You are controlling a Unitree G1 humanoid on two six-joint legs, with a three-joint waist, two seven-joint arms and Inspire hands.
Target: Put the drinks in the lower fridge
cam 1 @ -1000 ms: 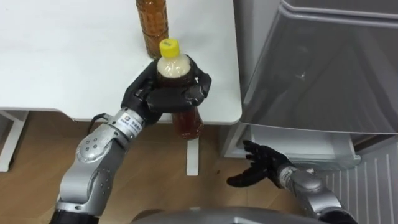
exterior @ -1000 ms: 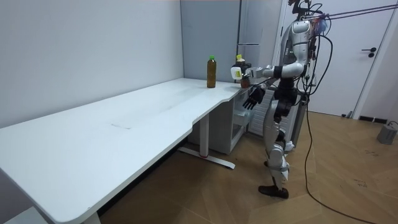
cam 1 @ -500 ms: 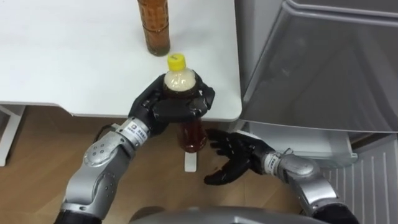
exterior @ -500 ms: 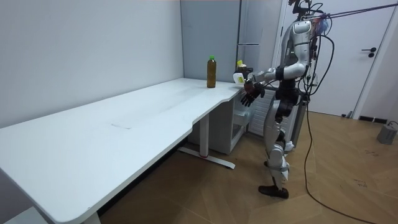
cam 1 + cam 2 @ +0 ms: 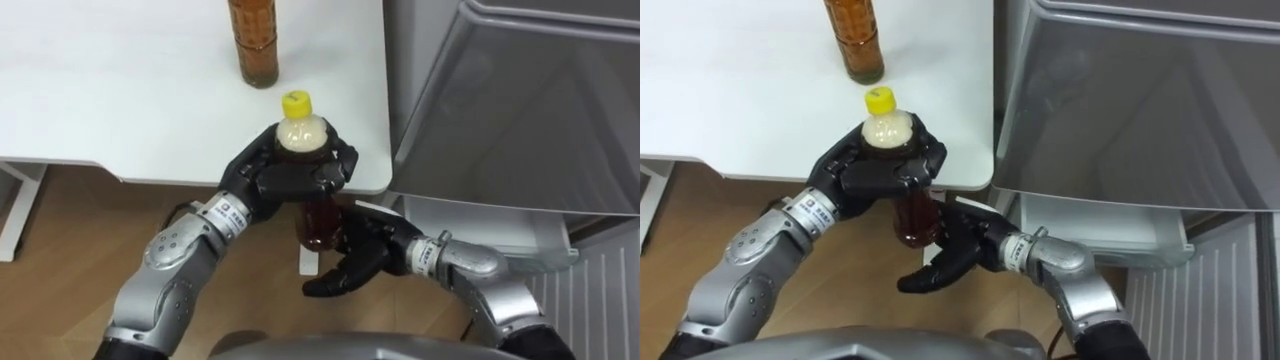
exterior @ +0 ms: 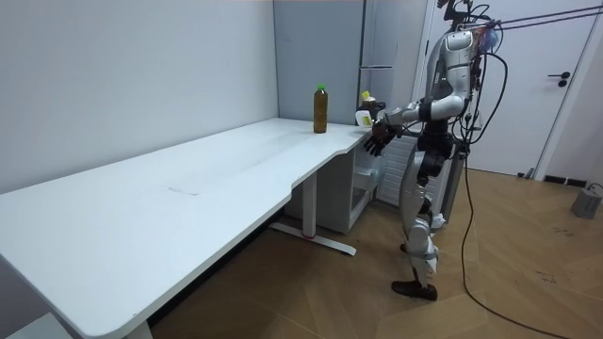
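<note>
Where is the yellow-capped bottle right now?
In the left eye view, the yellow-capped bottle is gripped by the left robot hand at the white table's front right corner, above the open right robot hand and left of the fridge.

text: none legible | labels: none readable | numbers, signs: none

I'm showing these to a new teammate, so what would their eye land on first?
First the yellow-capped bottle of brown drink, gripped by the left hand just past the white table's corner, beside the grey fridge. Next the right hand, spread open close under the bottle's base. A second brown bottle stands farther back on the table.
</note>
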